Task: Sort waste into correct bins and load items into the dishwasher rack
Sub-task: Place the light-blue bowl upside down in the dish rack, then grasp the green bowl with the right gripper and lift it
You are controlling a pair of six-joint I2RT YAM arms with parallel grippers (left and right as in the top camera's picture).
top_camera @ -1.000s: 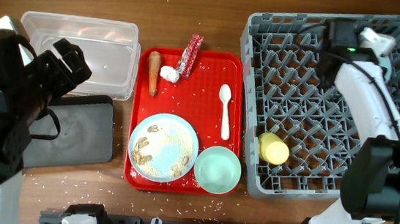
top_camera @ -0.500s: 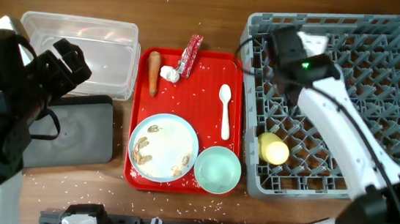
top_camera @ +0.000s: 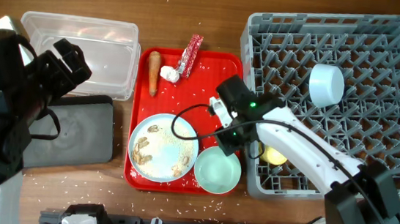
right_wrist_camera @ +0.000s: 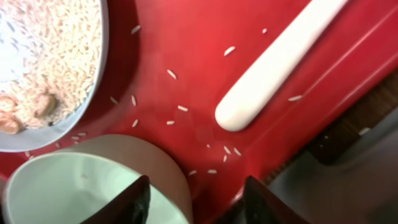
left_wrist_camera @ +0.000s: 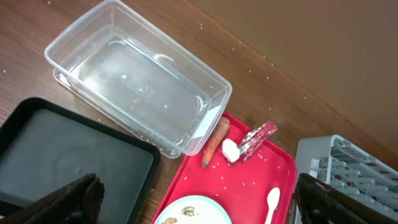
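Note:
My right gripper [top_camera: 231,136] is open low over the red tray, with the pale green bowl's [top_camera: 218,170] rim [right_wrist_camera: 174,180] between its fingers [right_wrist_camera: 196,208]. The white spoon [right_wrist_camera: 280,62] lies just beyond it. The pale plate [top_camera: 163,147] holds tan scraps and rice. The carrot [top_camera: 154,72], white wad [top_camera: 168,73] and red-and-white wrapper [top_camera: 191,54] lie at the tray's far end. The light blue bowl [top_camera: 326,85] sits upside down in the grey rack [top_camera: 381,63]. The yellow cup [top_camera: 275,154] lies in the rack, partly behind my arm. My left gripper [left_wrist_camera: 199,208] is open, above the black tray [top_camera: 73,133].
The clear tub [top_camera: 80,53] stands behind the black tray, left of the red tray [top_camera: 211,73]. Rice grains are scattered on the red tray and the wooden table. The rack's left wall is close beside my right gripper.
My right arm swung from the rack's far side over to the red tray, down at the green bowl. The light blue bowl now shows in the rack. The left arm is still.

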